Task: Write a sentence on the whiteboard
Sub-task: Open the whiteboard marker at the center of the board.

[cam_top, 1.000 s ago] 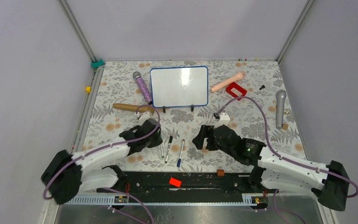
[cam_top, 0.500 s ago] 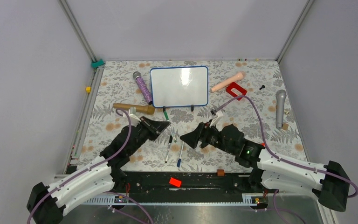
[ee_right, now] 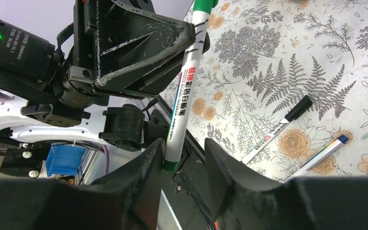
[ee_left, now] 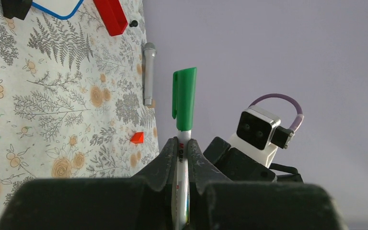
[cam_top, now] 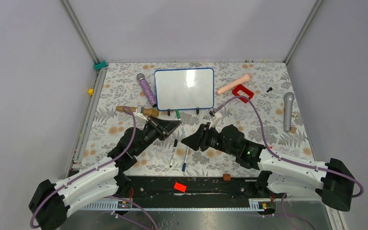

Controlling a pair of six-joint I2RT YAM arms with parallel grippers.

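The whiteboard (cam_top: 184,89) stood blank. In front of it, the left hand (ee_left: 182,143) clamped a capped green marker (ee_left: 184,96), while the right hand (ee_right: 183,148), half open, straddled its tail. Uncapping seemingly came next, needing a firm pinch.

Whiteboard (ee_left: 56,4) cropped, L wrist view

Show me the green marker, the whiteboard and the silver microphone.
green marker (ee_left: 184,98), left wrist view, on its cap.
whiteboard (cam_top: 184,89), top view, middle of its white face.
silver microphone (cam_top: 287,115), top view, on its handle.
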